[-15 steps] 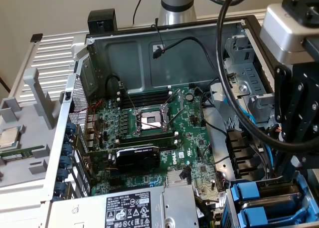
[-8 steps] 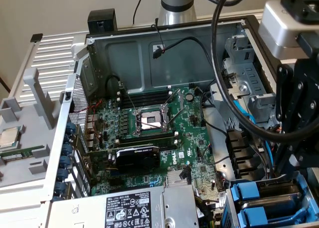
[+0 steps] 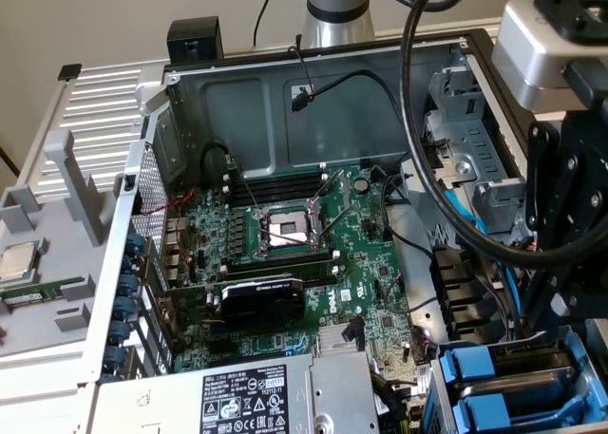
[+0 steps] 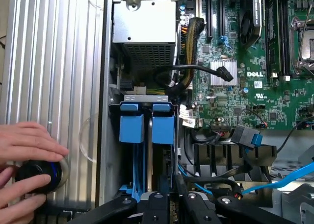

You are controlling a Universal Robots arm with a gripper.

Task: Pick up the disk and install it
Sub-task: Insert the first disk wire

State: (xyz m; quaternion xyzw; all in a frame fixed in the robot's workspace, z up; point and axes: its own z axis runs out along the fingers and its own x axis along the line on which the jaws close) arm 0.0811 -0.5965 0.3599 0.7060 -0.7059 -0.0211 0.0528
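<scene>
The gripper (image 4: 172, 203) is seen drawn to a narrow gap and, as far as can be judged, empty. The disk stands on edge in the drive bay (image 4: 145, 98) at a corner of the open computer case (how deeply it is seated cannot be told).

The nearest hazard is judged to be misalignment. If the disk is pressed while tilted, its carrier could bind on the bay rails or scrape the other drive (image 4: 131, 128), which sits just beside it behind a thin divider. A slip could also be caused by too slim a hold on a hard, smooth edge.

A little farther out, the blue cables (image 4: 289, 177) and the black connector (image 4: 244, 136) lie near the bay and could be snagged or pinched by the gripper's black linkages. To the side, a person's hand (image 4: 29, 148) is rested on a black hand controller lying on the ribbed silver panel (image 4: 54, 62), and could be struck if the arm is swung that way. Beyond, the motherboard (image 4: 245, 52) is left exposed to anything dropped.

The disk is shown mainly by its bright blue carrier, a squared tab end with a blue rail run along a dark body. Its label is hidden.
</scene>
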